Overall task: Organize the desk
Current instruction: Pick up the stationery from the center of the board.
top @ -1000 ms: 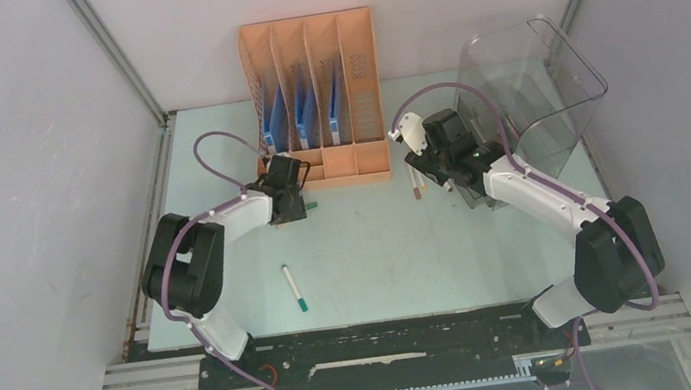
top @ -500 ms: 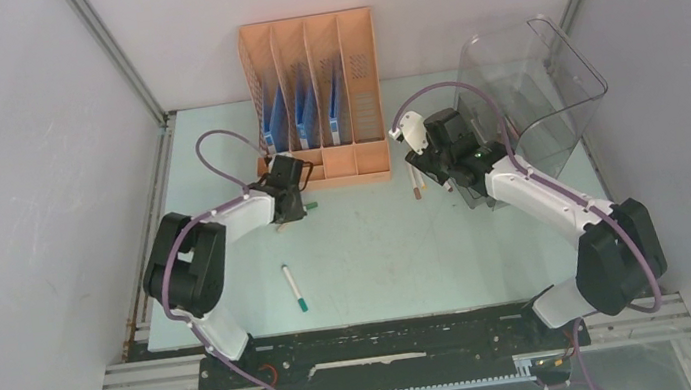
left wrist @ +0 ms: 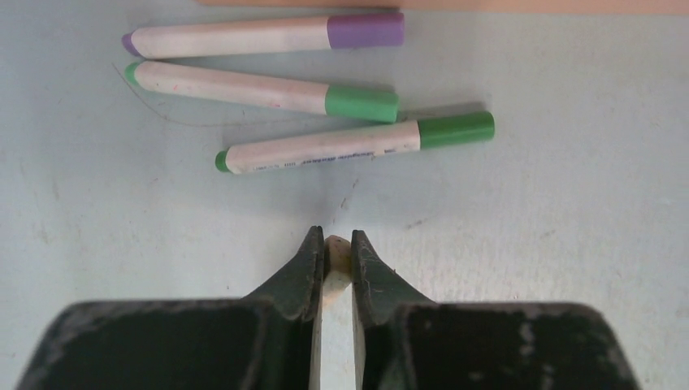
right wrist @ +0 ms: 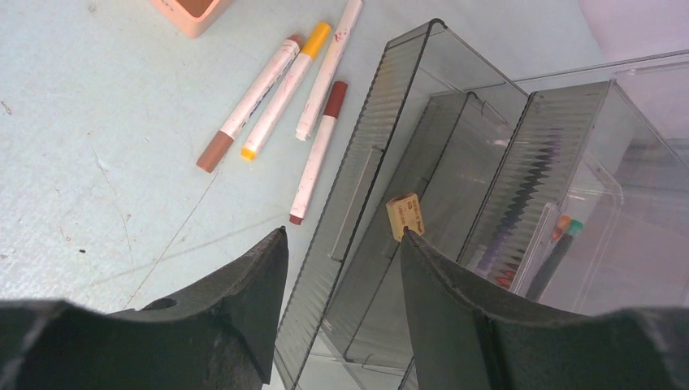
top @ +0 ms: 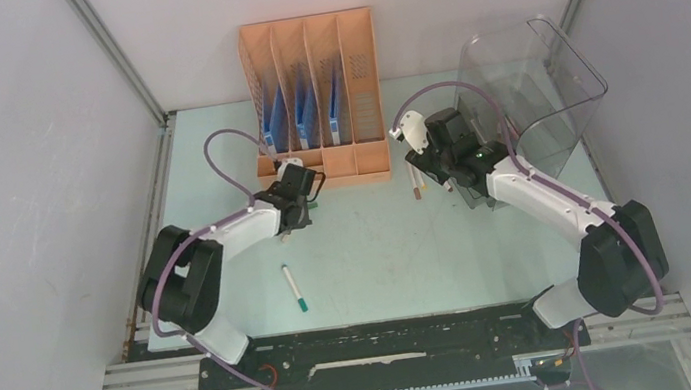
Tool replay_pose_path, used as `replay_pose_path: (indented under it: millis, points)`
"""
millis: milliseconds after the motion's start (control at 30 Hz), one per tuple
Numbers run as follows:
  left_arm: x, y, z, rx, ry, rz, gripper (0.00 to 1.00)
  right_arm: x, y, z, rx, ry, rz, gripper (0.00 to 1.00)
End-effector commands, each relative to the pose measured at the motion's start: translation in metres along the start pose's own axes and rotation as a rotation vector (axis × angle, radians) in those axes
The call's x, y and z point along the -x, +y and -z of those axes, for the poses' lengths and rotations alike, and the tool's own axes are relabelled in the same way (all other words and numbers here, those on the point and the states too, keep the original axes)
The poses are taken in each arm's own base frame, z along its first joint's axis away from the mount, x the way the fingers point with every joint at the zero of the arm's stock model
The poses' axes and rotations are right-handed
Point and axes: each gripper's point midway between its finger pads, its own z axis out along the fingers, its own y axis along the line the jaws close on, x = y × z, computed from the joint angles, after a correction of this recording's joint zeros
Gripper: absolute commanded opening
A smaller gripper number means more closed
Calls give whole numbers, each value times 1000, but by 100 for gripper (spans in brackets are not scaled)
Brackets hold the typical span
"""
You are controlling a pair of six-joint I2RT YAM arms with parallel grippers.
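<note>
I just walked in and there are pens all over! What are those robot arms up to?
They are tidying the desk. The left gripper is pinched shut on a pale thing, probably a marker, near three markers lying by the orange rack. The right gripper hangs open over the clear bin's pulled-out drawer, with four more markers beside it. A lone marker lies near the desk's front edge.

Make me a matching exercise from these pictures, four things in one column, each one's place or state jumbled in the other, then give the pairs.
1. purple-capped marker
2. tan block
3. left end effector
4. right end effector

A. open
B. in the smoky drawer bin
C. shut on a pale object
D. beside a green-capped marker

Pairs: 1-D, 2-B, 3-C, 4-A.
</note>
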Motion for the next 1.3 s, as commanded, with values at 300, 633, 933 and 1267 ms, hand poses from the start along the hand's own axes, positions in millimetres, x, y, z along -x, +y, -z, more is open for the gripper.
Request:
replay_pose_path:
  millis: [300, 633, 933, 1267]
  points:
    - [24, -22, 51, -150, -183, 79, 1, 22, 5, 28, 72, -117, -20, 60]
    - [62, -65, 128, -590, -417, 316, 0, 56, 72, 93, 522, -379, -31, 60]
    - [83, -89, 206, -1017, -619, 544, 0, 78, 112, 152, 861, -546, -90, 67]
    - [91, -102, 280, -1341, -759, 689, 0, 86, 129, 158, 1042, -519, -220, 70]
